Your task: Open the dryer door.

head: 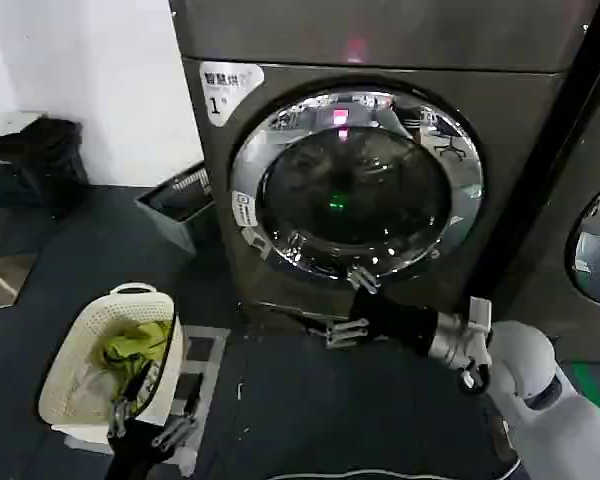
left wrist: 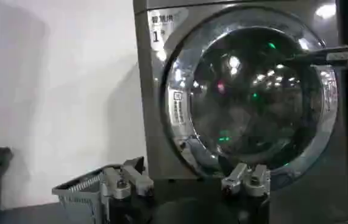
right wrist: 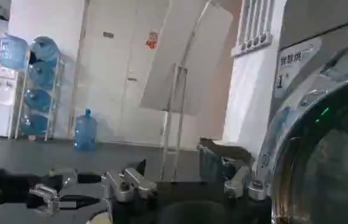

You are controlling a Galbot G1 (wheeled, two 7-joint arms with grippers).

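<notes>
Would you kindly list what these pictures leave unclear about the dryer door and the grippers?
- Dryer door handle or latch: head view, lost in chrome reflections.
- Drum contents: dark glass hides them.
- Right gripper contact with the door: unclear in the head view.
- Left gripper: head view, partly cut off by the edge.

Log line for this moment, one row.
dryer door: shut | right gripper: open, at door's lower rim | left gripper: open, idle by laundry basket

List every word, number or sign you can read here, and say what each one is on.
"1": on the white sticker at the upper corner of the dryer's front; the Chinese line above it is too blurred to read.
White label on the chrome ring of the dryer door: print too small to read.
Red sign on the far wall in the right wrist view: too blurred to read.
</notes>
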